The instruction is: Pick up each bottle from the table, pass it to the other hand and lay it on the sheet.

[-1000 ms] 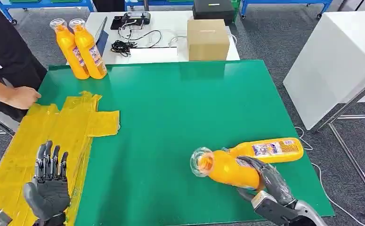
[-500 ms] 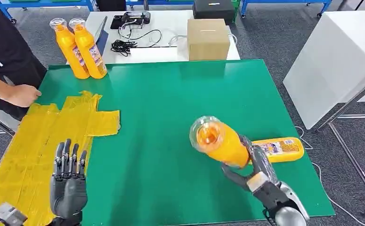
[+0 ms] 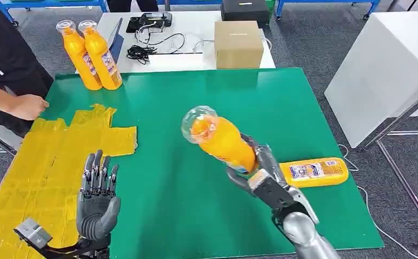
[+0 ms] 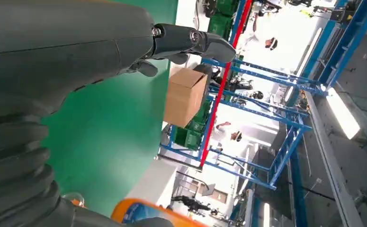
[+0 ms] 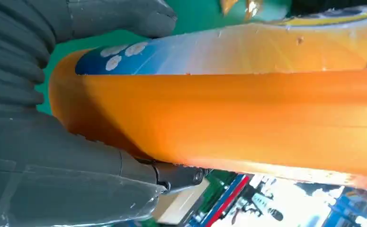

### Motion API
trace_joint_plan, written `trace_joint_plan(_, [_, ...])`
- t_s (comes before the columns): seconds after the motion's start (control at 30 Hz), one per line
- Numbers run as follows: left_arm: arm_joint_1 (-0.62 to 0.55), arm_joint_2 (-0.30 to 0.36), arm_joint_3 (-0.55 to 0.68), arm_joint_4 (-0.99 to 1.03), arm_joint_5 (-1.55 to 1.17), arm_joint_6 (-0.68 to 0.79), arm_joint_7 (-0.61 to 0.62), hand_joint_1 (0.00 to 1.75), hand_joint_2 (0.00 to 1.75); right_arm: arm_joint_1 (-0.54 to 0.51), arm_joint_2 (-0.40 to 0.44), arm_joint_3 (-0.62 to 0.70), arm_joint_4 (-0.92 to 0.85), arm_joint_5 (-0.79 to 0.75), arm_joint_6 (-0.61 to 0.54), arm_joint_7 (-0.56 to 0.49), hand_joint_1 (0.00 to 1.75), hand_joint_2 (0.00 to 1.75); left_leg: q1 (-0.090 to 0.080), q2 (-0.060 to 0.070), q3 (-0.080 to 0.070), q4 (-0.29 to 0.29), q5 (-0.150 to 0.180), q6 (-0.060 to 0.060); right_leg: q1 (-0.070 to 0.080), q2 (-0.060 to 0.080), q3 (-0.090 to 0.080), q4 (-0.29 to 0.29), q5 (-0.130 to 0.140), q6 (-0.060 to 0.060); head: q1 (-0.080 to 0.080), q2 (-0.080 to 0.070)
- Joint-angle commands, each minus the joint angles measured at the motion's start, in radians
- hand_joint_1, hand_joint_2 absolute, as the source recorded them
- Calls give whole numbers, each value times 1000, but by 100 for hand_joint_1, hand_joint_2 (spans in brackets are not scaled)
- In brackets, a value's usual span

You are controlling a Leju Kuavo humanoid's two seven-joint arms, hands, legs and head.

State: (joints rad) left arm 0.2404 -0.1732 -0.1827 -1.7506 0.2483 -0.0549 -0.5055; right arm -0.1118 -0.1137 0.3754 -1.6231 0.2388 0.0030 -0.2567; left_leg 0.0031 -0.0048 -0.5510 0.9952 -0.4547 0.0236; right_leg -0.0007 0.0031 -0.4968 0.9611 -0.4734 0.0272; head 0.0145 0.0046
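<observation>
Left hand (image 3: 96,205): dark grey moulded palm, black segmented fingers, small grey box at the wrist. Right hand (image 3: 268,181): dark grey shell, pale cuff, silver rounded forearm. Wrist views: grey ribbed cover, small screws at finger hinges.

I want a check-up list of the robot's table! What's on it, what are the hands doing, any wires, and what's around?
Surface: green table, yellow sheet taped at its left.
Job's things: held bottle lifted off the table; lying bottle near the right edge; two standing bottles at the far left corner.
Clutter: nothing seen on the green.
Hands: right hand grips the held bottle; left hand empty, fingers spread, over the sheet's edge.
Cables: black cable on the white table behind.
Surroundings: cardboard box; a person's hand at the left.
</observation>
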Motion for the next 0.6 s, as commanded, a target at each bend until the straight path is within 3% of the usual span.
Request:
trace_joint_plan(0.03, [-31,33,-25,63,0,3,1,0,175,-75,29,53,111,0,-8,6,175,175,0,2,2,-1,0,-1,0,1,1,-1,1,0,0,0])
trace_joint_plan(0.37, [-70,37,-46,92,15,-3,12,0,175,-242,156,314,309,101,-55,98,175,175,1,5,0,-1,0,-1,1,4,-1,-1,2,-1,0,0])
trace_joint_plan(0.6, [-73,40,-76,77,12,-6,15,0,175,-285,213,384,416,124,-81,131,175,175,1,4,0,-1,1,-1,1,2,-1,-1,1,0,0,0])
